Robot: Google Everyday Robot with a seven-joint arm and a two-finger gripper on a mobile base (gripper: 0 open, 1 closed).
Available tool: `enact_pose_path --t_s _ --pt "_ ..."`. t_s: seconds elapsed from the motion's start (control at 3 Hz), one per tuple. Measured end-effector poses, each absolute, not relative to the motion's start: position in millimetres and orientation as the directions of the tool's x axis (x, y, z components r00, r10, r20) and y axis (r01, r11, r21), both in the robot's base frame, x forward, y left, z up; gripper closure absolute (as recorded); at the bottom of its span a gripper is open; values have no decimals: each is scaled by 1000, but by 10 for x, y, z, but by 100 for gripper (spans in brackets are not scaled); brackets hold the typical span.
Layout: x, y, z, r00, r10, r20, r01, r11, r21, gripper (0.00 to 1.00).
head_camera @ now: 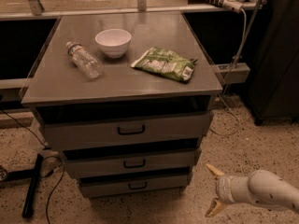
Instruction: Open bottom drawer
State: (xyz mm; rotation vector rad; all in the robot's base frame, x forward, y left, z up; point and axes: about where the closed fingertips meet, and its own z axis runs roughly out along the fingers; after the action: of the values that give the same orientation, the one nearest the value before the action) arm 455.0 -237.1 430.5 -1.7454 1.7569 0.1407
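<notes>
The bottom drawer [135, 185] is the slimmest of three grey drawers in the cabinet, lowest down, with a small black bar handle [137, 186] at its centre. Its front looks shut. My gripper [212, 192] is low at the right, beside the cabinet's lower right corner, well right of the handle. Its two yellow-tipped fingers [214, 171] are spread apart and hold nothing. The white arm [261, 190] comes in from the right edge.
The mid-sized drawer [133, 163] and the widest top drawer [128, 130] sit above. On the cabinet top [154, 85] lie a plastic bottle [84, 59], a white bowl [113, 42] and a green snack bag [164, 63]. Cables and a black bar [32, 185] lie on the floor at the left.
</notes>
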Motion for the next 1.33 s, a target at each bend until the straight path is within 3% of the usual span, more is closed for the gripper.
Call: enact_pose_path --t_s 1.33 --pt "4685 -1903 3394 137 -849 -511 -942 48 -332 0"
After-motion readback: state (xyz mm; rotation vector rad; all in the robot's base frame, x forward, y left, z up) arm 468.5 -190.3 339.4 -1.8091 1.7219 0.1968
